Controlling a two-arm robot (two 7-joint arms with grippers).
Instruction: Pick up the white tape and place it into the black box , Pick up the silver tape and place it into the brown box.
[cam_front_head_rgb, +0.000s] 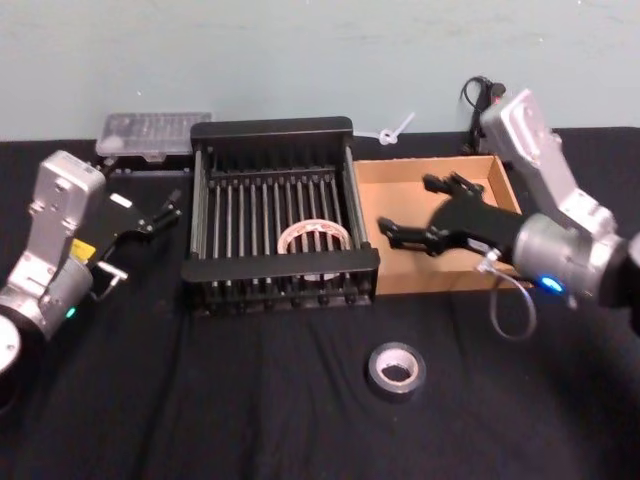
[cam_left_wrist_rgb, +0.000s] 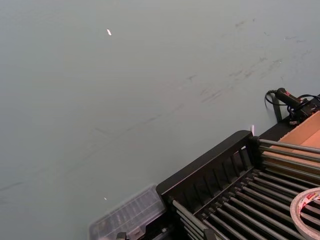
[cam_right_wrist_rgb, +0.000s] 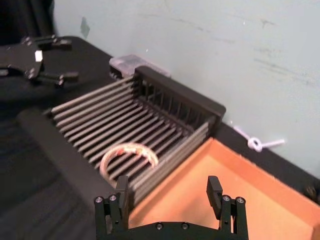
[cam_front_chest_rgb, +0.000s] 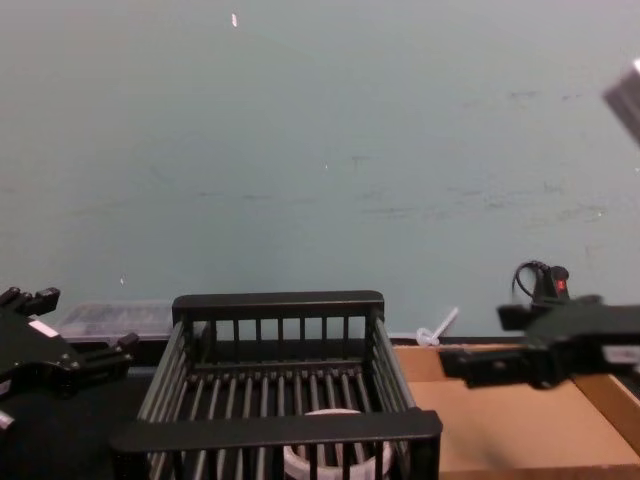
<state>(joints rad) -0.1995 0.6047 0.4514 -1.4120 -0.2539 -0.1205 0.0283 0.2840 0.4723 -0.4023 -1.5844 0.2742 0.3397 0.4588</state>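
White tape (cam_front_head_rgb: 314, 238) lay inside the black box (cam_front_head_rgb: 279, 268) | silver tape (cam_front_head_rgb: 396, 368) sat on the tabletop (cam_front_head_rgb: 200, 400), at 5 o'clock of that box | we saw our right claw (cam_front_head_rgb: 423, 212) spread wide, empty, above the brown box (cam_front_head_rgb: 420, 283) | left claw (cam_front_head_rgb: 160, 216) open at the black box's 9 o'clock.

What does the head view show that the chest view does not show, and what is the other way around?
Head view alone: the silver tape lying on the black cloth in front of the boxes, and the metal bodies of both arms. Chest view alone: a wide stretch of the pale wall above the table. Both views: the black box with the white tape on its slatted floor, the brown box with nothing lying in it, the open left claw beside the black box, and the open right claw over the brown box.
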